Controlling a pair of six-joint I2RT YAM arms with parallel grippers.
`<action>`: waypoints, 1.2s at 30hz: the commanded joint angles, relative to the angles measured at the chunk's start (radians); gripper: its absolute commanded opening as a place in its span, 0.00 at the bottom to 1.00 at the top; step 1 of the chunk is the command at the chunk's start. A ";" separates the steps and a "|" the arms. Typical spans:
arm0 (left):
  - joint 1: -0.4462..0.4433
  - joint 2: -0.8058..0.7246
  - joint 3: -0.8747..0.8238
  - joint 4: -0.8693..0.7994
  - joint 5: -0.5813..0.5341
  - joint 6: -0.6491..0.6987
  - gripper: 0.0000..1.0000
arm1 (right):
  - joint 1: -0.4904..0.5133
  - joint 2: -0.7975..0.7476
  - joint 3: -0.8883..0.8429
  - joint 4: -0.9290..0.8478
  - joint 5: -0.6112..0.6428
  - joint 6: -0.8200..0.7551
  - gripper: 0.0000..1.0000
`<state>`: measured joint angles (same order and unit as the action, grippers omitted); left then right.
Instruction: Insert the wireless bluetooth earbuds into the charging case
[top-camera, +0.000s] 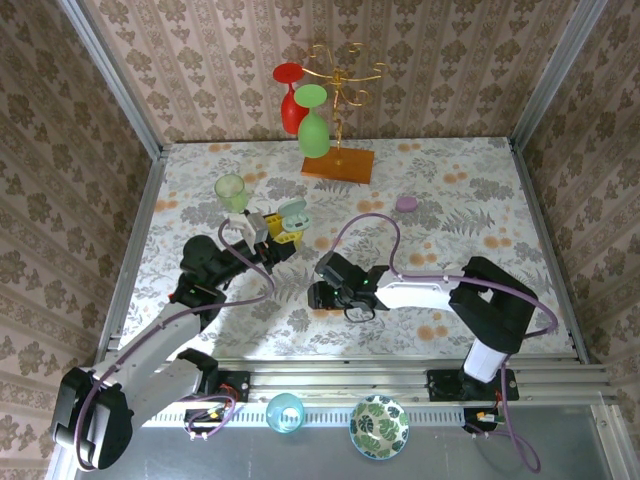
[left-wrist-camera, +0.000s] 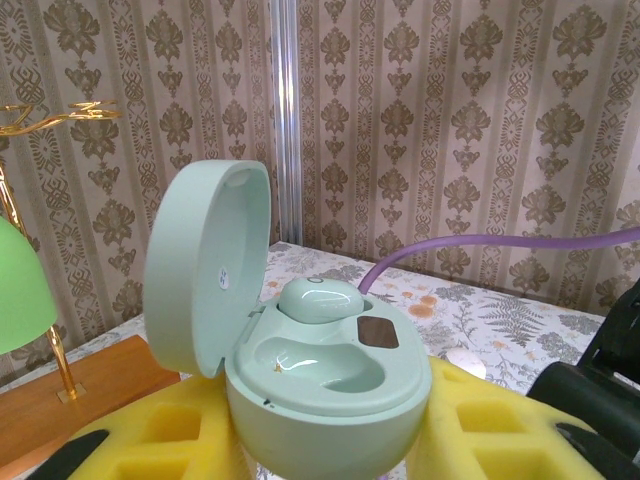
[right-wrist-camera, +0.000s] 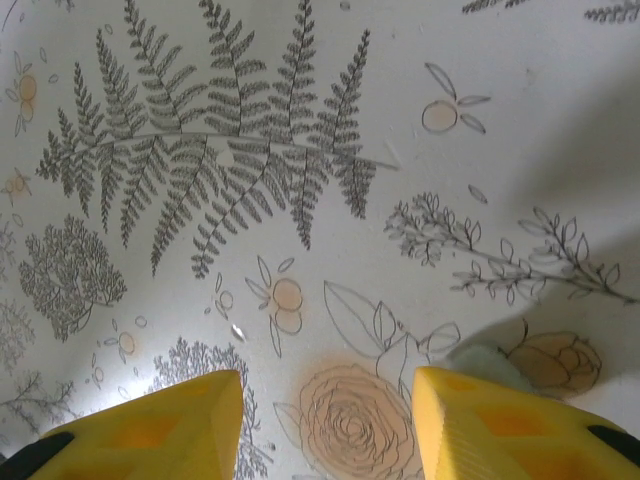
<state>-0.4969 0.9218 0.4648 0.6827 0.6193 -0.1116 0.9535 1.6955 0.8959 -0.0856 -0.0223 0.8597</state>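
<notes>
Top view high, looking down on tabletop (top-camera: 480, 200); left wrist close, level; right wrist close, downward.

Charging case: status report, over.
Left fingers shut on open mint-green egg-shaped plastic case. One pale-green earbud seated, other slot empty. Right fingers open over floral table, empty.

Table (top-camera: 450, 180) surface — floral-print covering. Resting directly on it: an orange wooden base (top-camera: 338, 165) at the far edge, a green cup (top-camera: 231, 190) far left, a small purple disc (top-camera: 407, 204) — and apparently a pale green bud (right-wrist-camera: 485, 362), partly hidden.
</notes>
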 joint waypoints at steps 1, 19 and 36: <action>-0.002 -0.008 0.002 0.017 -0.007 0.017 0.23 | 0.027 -0.054 -0.039 0.008 0.022 0.002 0.48; -0.002 0.001 -0.003 0.048 0.000 0.002 0.23 | 0.018 -0.048 -0.075 0.019 0.124 0.036 0.49; -0.001 -0.027 -0.018 0.023 -0.018 0.021 0.23 | -0.010 0.037 0.035 -0.074 0.120 -0.046 0.48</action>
<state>-0.4969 0.9207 0.4522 0.6834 0.6075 -0.1112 0.9485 1.7130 0.8886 -0.1032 0.0719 0.8444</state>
